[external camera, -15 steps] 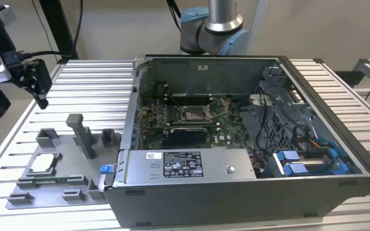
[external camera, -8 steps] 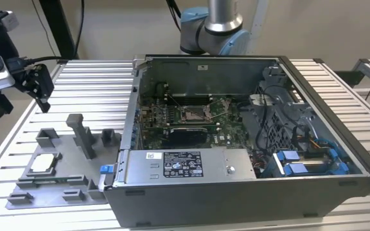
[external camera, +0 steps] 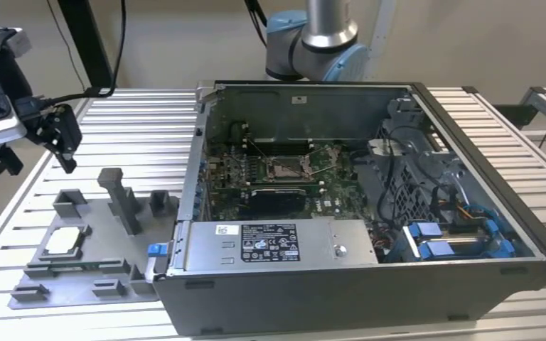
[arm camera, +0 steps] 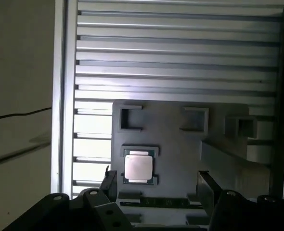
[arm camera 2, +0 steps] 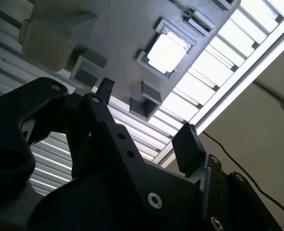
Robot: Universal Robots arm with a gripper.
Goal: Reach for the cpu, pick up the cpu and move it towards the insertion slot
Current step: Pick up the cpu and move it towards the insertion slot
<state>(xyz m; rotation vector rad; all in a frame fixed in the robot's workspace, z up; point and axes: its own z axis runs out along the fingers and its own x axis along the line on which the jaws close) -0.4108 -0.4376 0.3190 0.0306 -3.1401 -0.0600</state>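
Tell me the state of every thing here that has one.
Small silver-topped square cpu: seated flat in grey plastic fixture plate pocket, ungripped.
Black gripper: open, empty, clear of the cpu.
Silver-framed square insertion slot: appears empty.
Dark grey computer case: side open.

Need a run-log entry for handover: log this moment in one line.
gripper open, empty | cpu lying in grey fixture plate pocket, not gripped | phase: reaching

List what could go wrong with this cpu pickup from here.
1. The cpu lies thin and flat in a pocket of the grey fixture plate. The open tool might catch the pocket rim or slip off the chip's edges.
2. The insertion slot sits low inside the computer case, so a carry towards it could clip the case wall.
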